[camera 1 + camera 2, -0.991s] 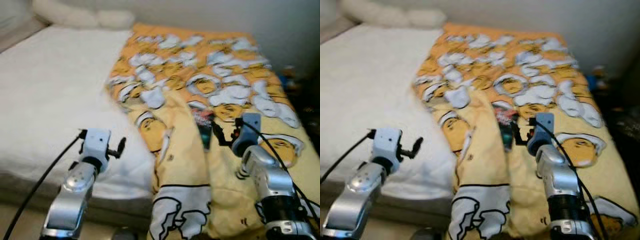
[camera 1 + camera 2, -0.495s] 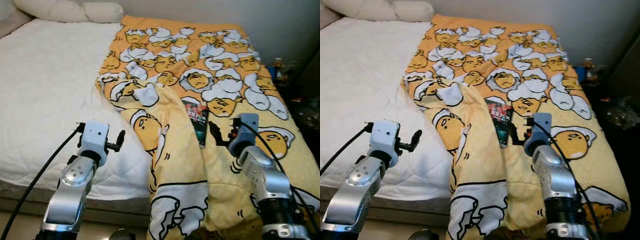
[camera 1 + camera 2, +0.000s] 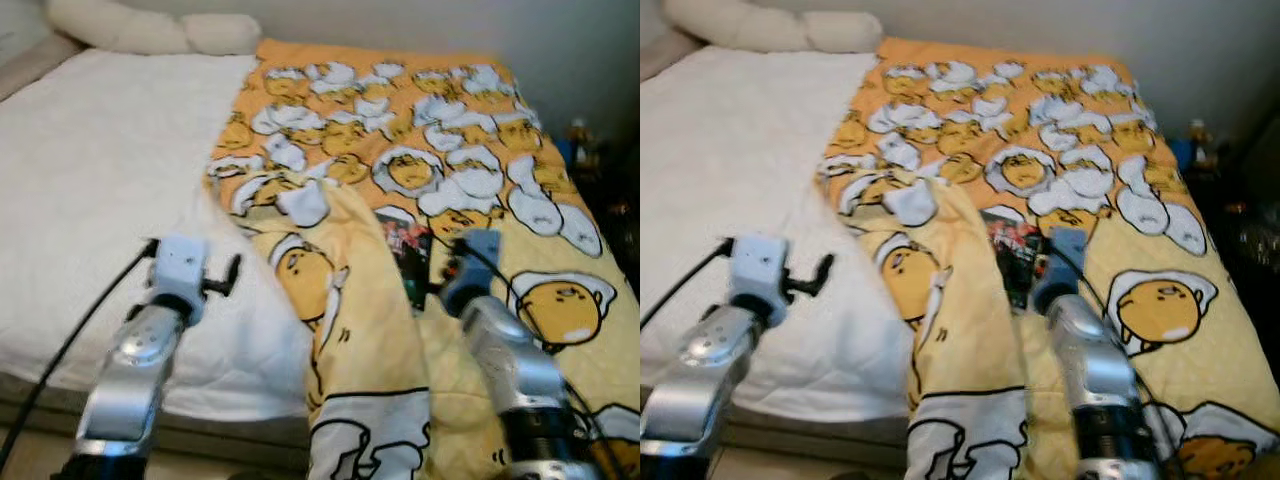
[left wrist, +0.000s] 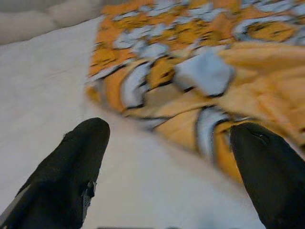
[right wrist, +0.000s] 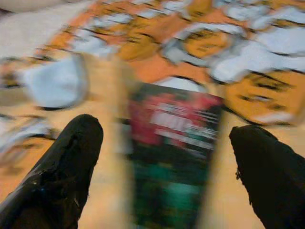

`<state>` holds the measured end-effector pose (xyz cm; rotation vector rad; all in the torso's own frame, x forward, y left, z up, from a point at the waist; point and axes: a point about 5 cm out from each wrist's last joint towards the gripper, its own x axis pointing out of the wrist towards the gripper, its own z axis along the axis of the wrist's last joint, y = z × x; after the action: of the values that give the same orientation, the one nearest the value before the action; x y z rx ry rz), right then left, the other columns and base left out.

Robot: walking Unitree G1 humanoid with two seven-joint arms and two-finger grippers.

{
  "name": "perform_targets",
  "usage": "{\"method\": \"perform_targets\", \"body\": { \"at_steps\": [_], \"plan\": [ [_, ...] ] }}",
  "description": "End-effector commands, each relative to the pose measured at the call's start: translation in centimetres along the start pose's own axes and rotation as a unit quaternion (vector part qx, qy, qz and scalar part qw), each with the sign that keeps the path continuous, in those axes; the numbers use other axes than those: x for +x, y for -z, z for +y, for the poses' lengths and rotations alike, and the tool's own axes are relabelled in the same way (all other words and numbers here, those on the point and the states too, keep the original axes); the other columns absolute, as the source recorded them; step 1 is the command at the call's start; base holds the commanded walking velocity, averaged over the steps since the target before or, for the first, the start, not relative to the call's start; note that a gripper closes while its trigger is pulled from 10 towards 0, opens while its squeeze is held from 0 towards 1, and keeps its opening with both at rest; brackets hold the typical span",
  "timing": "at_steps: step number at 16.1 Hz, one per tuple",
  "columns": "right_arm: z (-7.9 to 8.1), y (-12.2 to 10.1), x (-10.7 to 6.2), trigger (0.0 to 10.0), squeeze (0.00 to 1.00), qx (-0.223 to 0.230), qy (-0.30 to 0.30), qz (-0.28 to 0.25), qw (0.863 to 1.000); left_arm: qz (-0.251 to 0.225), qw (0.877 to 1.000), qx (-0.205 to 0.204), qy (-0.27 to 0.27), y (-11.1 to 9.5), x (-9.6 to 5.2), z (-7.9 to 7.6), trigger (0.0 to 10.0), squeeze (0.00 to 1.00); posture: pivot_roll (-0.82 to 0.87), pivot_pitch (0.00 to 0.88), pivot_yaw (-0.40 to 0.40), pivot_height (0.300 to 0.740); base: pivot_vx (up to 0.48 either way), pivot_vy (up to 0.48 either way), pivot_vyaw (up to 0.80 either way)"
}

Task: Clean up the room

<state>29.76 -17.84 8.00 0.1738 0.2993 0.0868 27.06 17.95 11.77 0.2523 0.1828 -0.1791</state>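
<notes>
Lying flat on the yellow cartoon-print blanket [image 3: 470, 150], toward the foot edge of the bed [image 3: 90, 180] and on its right half: a dark book [image 3: 410, 255] with a red and green cover, partly tucked beside a raised fold of blanket that runs down along its left side. Long axis running roughly from the foot edge toward the head of the bed, so nearly in line with the reach of the right arm. Directly ahead of the right gripper [image 5: 167, 157], just beyond the fingertips [image 5: 71, 143], framed between the two black fingers in the right wrist view; fingers spread wide, nothing held, book not yet touched as far as can be judged through the blur. Clearly the nearer arm: right. Left gripper [image 4: 167, 162] well apart from the book, hovering over the bare white mattress near the blanket's left border, likewise spread wide and empty. Likely next move, judged from this layout: a short forward reach with the right gripper, straddling the book across its narrow width. Possible snag: the blanket fold crowding the book's left edge and catching a finger.
</notes>
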Motion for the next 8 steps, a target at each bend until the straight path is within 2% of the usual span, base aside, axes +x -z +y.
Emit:
{"method": "perform_targets", "body": {
  "at_steps": [1,3,8],
  "plan": [
    [0.42,-0.38,0.12,10.0,0.00,-0.009,-0.003,-0.007,1.000,0.004,1.000,0.005,-0.001,0.08,-0.03,0.41,10.0,0.68,-0.03,0.000,0.022,0.740,0.311,0.000,0.00],
    [0.16,-0.30,-0.05,10.0,0.00,0.009,0.017,-0.010,1.000,0.007,1.000,0.014,0.002,0.09,0.12,0.30,10.0,0.66,-0.04,0.000,0.029,0.740,0.142,0.000,0.00],
    [-0.22,0.50,-0.35,10.0,0.00,-0.009,0.019,0.007,1.000,0.008,1.000,0.022,0.016,0.14,0.27,-0.18,10.0,0.64,-0.04,0.000,0.038,0.740,0.000,0.000,0.00]
  ]
}}
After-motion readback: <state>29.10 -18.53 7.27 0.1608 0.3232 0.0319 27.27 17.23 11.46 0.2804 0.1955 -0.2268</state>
